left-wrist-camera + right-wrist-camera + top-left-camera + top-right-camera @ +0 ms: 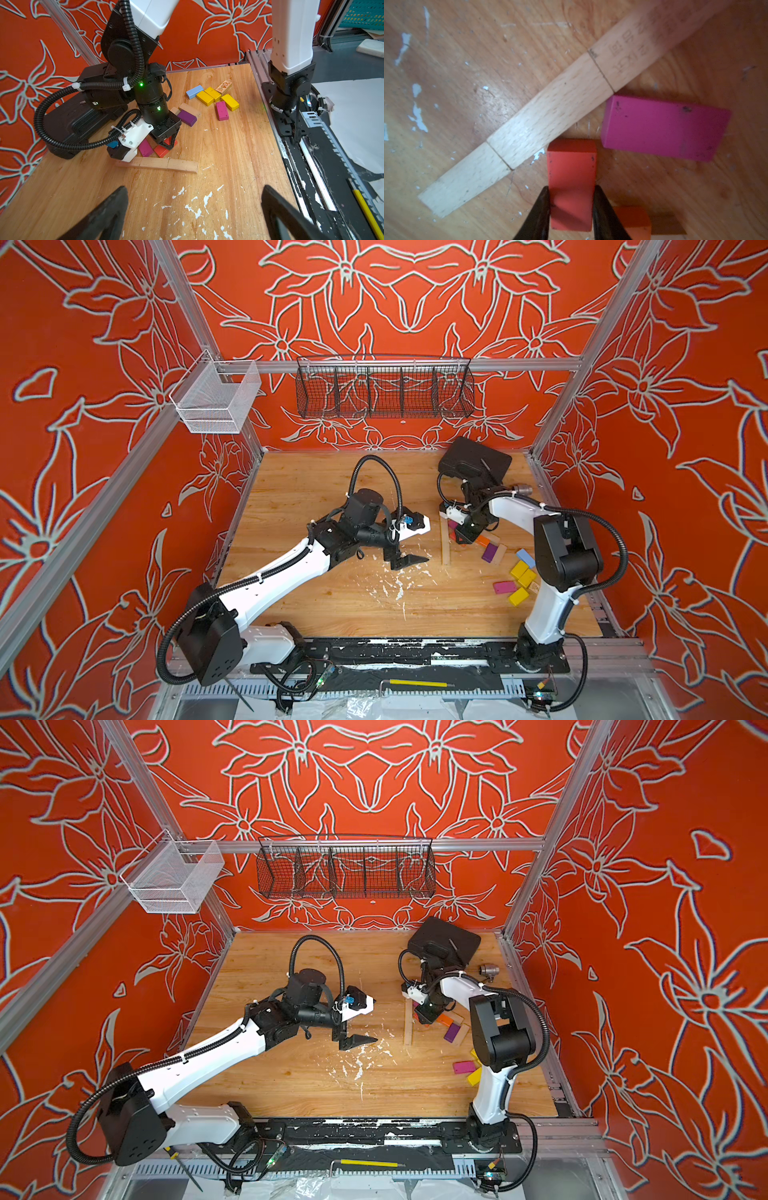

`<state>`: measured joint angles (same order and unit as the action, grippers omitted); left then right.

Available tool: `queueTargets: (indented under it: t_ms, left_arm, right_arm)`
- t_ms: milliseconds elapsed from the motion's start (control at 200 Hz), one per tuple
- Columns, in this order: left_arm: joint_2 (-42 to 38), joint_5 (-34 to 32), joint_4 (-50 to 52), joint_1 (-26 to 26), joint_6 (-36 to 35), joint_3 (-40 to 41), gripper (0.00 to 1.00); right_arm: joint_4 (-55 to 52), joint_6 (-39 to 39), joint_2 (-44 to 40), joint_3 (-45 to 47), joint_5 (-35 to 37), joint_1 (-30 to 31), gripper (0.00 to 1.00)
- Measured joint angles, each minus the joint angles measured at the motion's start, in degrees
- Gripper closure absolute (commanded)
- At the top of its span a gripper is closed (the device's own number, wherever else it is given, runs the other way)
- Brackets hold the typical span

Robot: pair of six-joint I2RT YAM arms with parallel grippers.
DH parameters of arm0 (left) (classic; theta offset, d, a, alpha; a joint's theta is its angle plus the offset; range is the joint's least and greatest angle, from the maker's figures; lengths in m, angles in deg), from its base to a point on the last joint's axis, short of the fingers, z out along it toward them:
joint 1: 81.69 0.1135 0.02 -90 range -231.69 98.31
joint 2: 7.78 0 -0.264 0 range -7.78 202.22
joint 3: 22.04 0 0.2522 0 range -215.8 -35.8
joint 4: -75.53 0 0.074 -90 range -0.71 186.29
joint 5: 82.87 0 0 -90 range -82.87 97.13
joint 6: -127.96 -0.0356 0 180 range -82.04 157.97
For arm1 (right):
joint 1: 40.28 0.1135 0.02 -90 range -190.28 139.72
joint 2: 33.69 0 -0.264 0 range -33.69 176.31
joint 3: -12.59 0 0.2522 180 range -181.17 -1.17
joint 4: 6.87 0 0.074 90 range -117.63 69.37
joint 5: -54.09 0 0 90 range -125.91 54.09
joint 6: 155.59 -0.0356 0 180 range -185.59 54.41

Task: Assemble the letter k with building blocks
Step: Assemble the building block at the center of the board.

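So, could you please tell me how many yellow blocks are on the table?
3. One yellow block lies next to the light blue block; a second lies alongside it; the third lies beside a magenta block. The right arm may hide more.

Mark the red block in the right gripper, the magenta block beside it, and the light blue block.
red block (572, 164): right wrist view, top face.
magenta block (664, 128): right wrist view, top face.
light blue block (194, 90): left wrist view, top face.

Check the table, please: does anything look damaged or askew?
White flecks are scattered over the middle of the tabletop, like chipped paint. The row of plain wood blocks bends slightly at one end.
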<state>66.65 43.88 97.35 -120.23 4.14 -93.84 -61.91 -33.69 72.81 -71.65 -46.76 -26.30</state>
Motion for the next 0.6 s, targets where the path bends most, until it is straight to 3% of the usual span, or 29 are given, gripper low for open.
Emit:
queueTargets:
  t_ms: [601]
  left_arm:
    - [0.0,0.0,0.0,0.3,0.0,0.0,0.03]
  right_arm:
    - [0.0,-0.5,0.0,0.0,-0.4,0.0,0.68]
